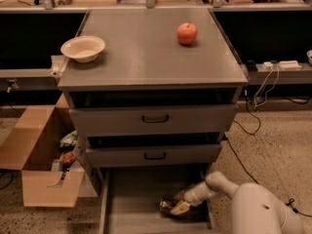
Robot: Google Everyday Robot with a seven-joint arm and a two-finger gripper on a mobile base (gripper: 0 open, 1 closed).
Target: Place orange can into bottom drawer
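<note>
The bottom drawer [131,204] is pulled out at the foot of the grey cabinet, its flat grey floor showing. The orange can [168,205], orange-brown and mottled, lies low inside the drawer toward its right side. My gripper [179,206] reaches down into the drawer from the right, at the end of the white arm, and is right at the can. The can sits at or just above the drawer floor; I cannot tell whether it touches.
A red-orange apple [187,33] and a cream bowl [83,48] sit on the cabinet top. Two upper drawers with black handles [155,118] stand slightly open above. An open cardboard box [36,169] stands on the floor to the left. Cables trail on the right.
</note>
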